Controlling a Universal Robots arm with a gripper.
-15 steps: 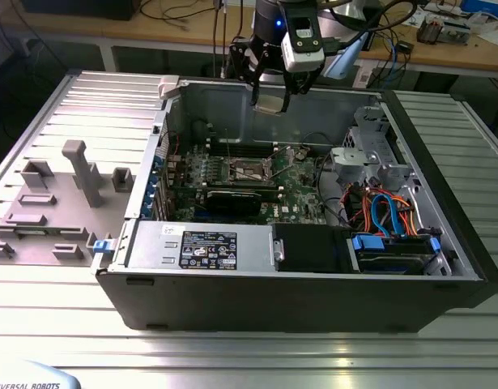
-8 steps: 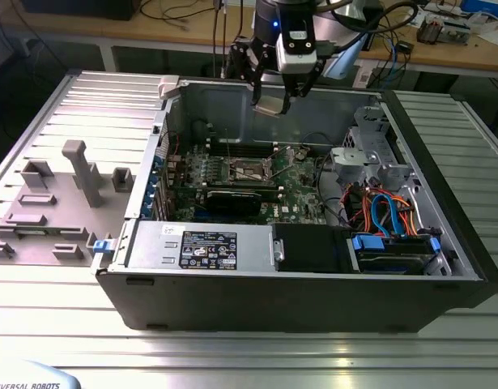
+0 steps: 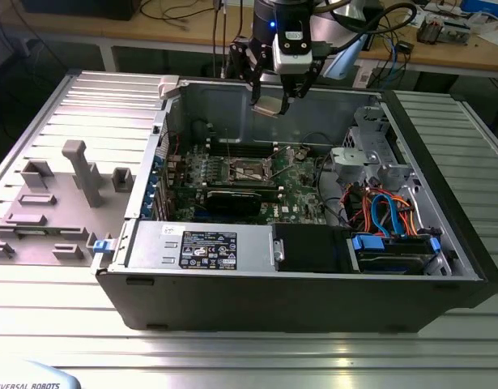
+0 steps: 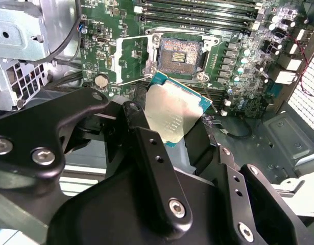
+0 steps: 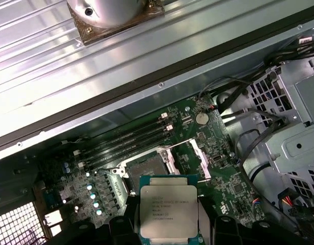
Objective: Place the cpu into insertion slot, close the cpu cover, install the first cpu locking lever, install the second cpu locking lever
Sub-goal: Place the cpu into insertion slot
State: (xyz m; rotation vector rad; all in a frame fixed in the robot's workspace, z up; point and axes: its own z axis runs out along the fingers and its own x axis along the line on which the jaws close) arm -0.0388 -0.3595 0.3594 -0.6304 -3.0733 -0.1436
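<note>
The black two-fingered gripper [image 3: 273, 99] is clenching the cpu [image 3: 266, 106], a small flat square chip with a pale silvery metal top and a blue-green rim. In the second wrist view its dark fingers [image 4: 141, 135] are gripping the chip from two opposite sides. The chip is hanging tilted in the air inside the open grey metal computer case [image 3: 313, 288], close to the case's far wall in the exterior view, well above the green motherboard [image 3: 301, 194] and touching nothing but the fingers.

Below it, the insertion slot [image 4: 178, 53], a square socket with a brownish-gold pin bed and a metal rim, is lying bare near the middle of the motherboard. The cpu cover [image 4: 127, 58], a hinged square frame of silvery-grey sheet metal with a square window, is standing swung open just beside one edge of the socket. Long dark memory slots [image 4: 197, 15] are running along another side of the socket, and a black graphics card [image 3: 236, 201] is sitting along the motherboard's near edge in the exterior view. The case is lying on its side on a ribbed metal table [image 3: 232, 352]
</note>
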